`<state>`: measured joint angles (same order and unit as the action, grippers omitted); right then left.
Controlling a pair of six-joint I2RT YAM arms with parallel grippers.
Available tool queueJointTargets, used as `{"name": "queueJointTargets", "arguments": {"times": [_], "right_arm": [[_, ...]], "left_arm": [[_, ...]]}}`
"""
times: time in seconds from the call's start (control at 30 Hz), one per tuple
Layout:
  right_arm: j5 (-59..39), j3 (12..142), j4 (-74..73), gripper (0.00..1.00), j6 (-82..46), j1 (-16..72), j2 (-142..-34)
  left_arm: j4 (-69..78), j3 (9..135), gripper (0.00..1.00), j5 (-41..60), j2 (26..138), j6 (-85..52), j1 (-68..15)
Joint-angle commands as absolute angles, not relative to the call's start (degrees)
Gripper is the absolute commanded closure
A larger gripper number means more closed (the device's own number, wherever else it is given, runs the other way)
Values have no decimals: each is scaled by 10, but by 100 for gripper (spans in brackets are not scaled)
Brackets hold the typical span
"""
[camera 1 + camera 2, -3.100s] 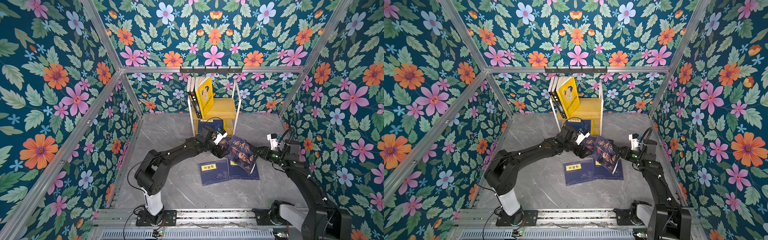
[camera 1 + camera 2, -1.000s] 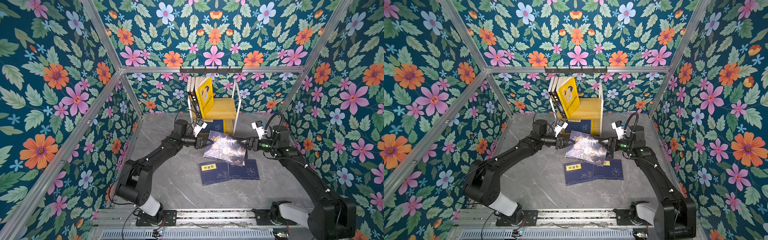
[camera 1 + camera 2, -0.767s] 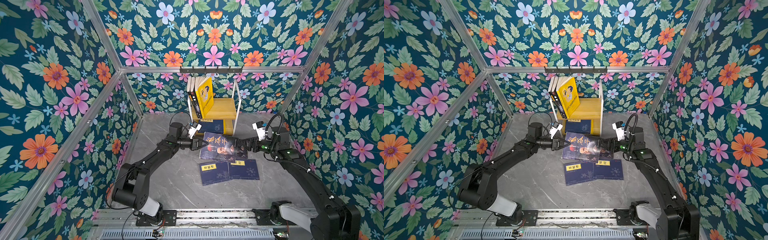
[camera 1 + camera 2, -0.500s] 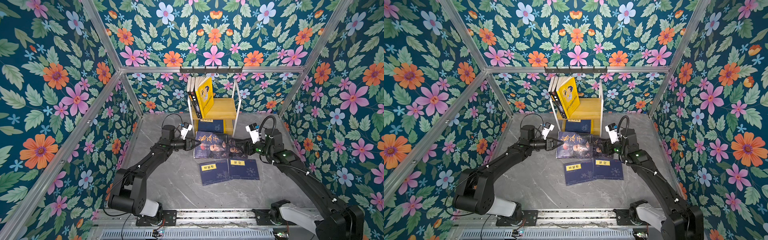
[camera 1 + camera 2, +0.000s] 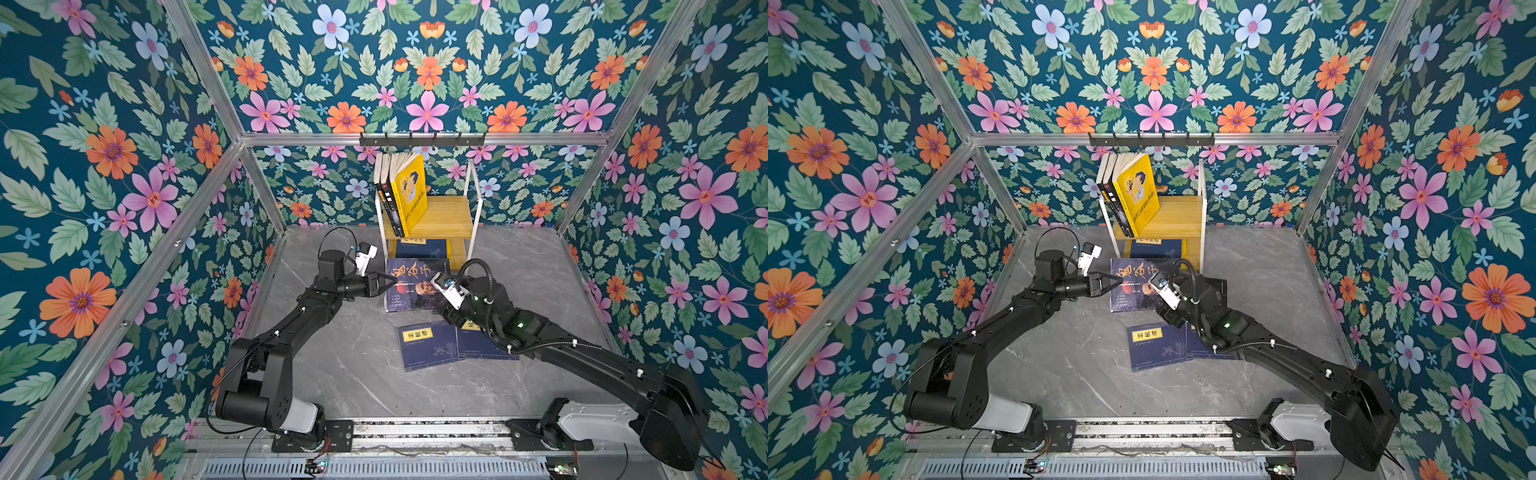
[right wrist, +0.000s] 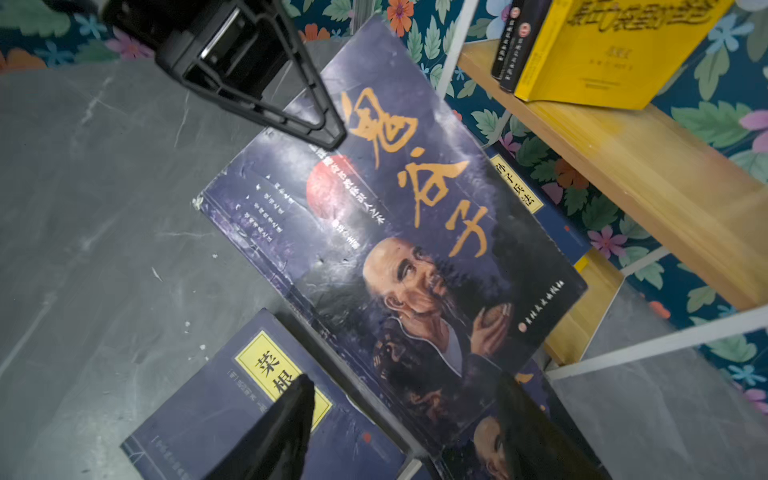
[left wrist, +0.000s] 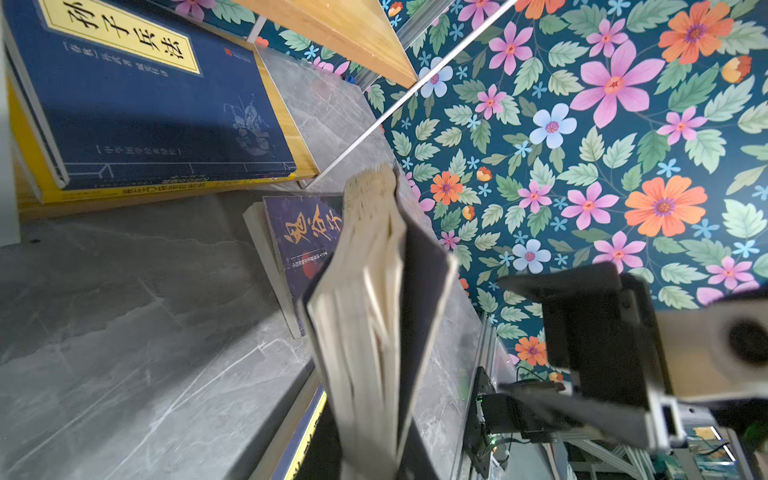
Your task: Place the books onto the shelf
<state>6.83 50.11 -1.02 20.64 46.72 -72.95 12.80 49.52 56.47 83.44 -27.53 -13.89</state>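
The shelf (image 5: 449, 216) has light, smooth wooden boards in a thin white metal frame. In front of the shelf, the portrait book (image 6: 399, 257) has a glossy, creased paper cover; the floor (image 5: 365, 374) beneath looks like matt grey stone.

Grey marbled floor (image 5: 353, 374), floral walls (image 5: 124, 166) — black hook rail (image 5: 422, 140) on the aluminium bar (image 5: 291, 139)

1. Both top views come through bright and even, light falling from above; only soft shadows under the arms (image 5: 291, 323) on the grey worktop (image 5: 353, 374).
2. The shelf (image 5: 440, 216) has its lower board in shade.
3. Left wrist: the portrait book (image 7: 365, 316) is far too close, its pages smeared soft.
4. Right wrist: right end effector (image 6: 405, 376) dark and out of focus, faint sheen across the cover, yellow book (image 6: 602, 50) fuzzy.
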Motion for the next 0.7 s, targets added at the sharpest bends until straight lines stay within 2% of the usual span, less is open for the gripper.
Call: {"name": "queueJointTargets", "arguments": {"times": [0.0, 0.27, 0.67], "right_arm": [[190, 493, -107, 30, 319, 504, -761], [278, 461, -258, 26, 424, 550, -838], [338, 449, -422, 20, 504, 566, -955]], "left_arm": [[183, 499, 100, 582, 833, -303, -138], [183, 498, 100, 573, 830, -304, -139], [184, 503, 100, 579, 827, -305, -138]]}}
